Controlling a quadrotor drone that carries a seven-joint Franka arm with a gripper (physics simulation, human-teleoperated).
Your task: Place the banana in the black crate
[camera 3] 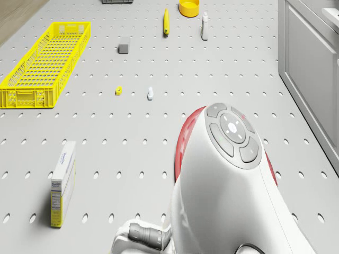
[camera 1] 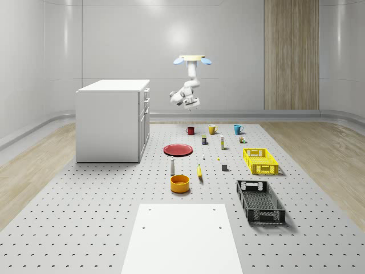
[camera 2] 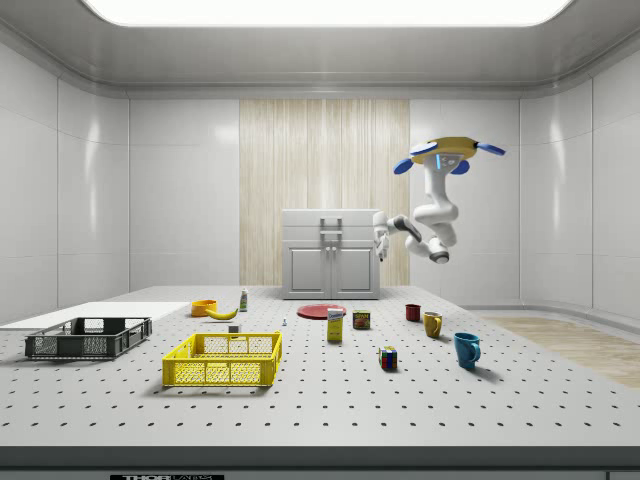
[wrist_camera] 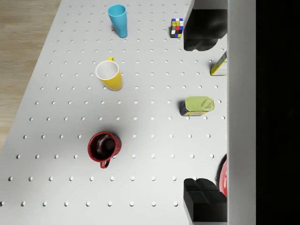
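Claw (wrist_camera: 188, 115) spread, empty, hanging below drone (camera 1: 193, 59) hovering above red mug (wrist_camera: 104, 147). Best lowered over banana (camera 1: 199, 171), mid whole-scene view, straddling its width.

floor (camera 1: 85, 217): matt grey sheet, pierced with holes
black crate (camera 1: 260, 201): plastic lattice
red mug (wrist_camera: 104, 147): glossy
cabinet (camera 1: 111, 120): smooth, white
wall panel (camera 1: 291, 54): wood grain

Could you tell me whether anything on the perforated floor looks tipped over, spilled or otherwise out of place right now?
Nothing stands out. The banana lies flat beside the orange bowl, the black crate and yellow crate sit squarely, and the three mugs stand upright. The drone hovers above the mugs, gripper open, holding nothing.
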